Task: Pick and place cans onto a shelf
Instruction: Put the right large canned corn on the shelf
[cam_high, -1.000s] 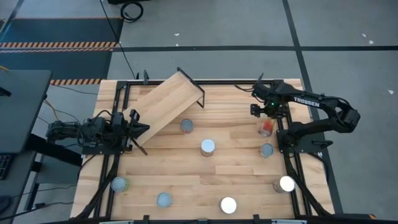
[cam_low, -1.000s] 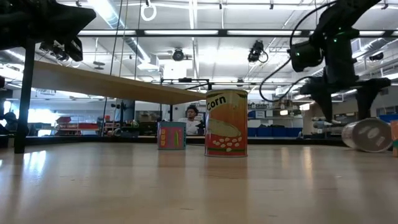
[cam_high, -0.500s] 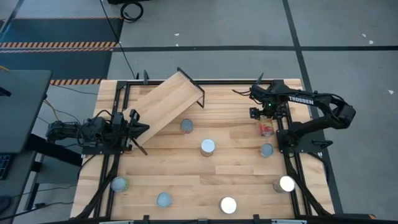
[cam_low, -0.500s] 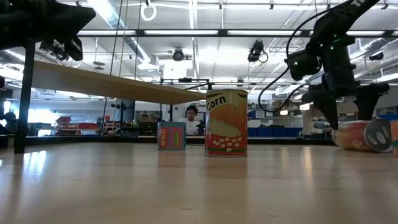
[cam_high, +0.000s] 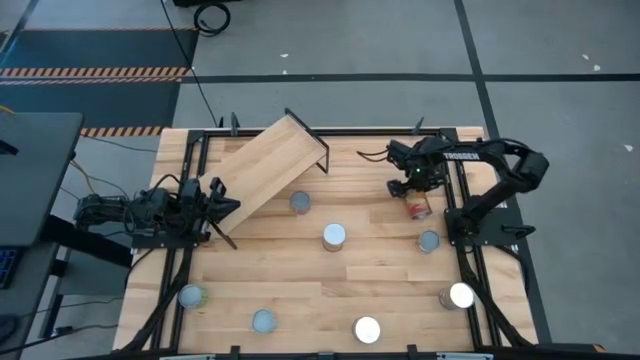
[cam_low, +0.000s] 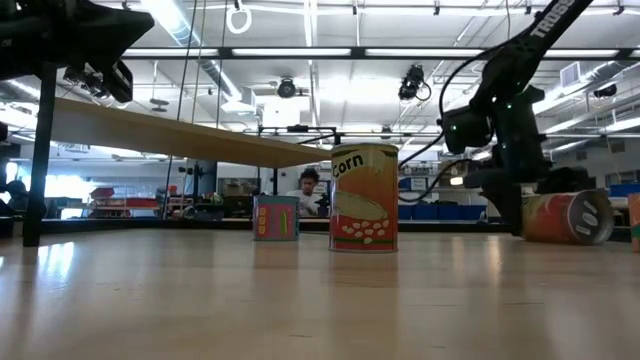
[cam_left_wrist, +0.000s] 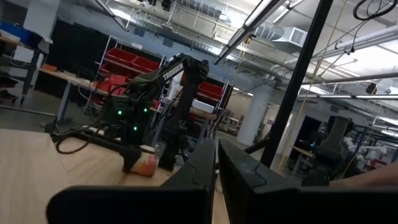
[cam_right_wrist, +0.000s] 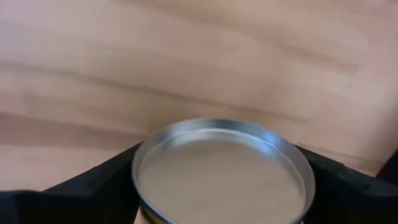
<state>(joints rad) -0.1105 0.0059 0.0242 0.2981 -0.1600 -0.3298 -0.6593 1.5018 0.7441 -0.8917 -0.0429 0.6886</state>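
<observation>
Near the right rail, the right end effector (cam_high: 416, 196), fingers apart, has lowered around the fallen can (cam_high: 420, 208).

Dark monitor (cam_high: 35, 175) off the table's left edge; seated person (cam_low: 309, 190) behind.

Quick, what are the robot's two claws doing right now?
Left gripper: jaws shut, holding nothing, beside the shelf.
Right gripper: jaws wide around a tipped red can.
</observation>
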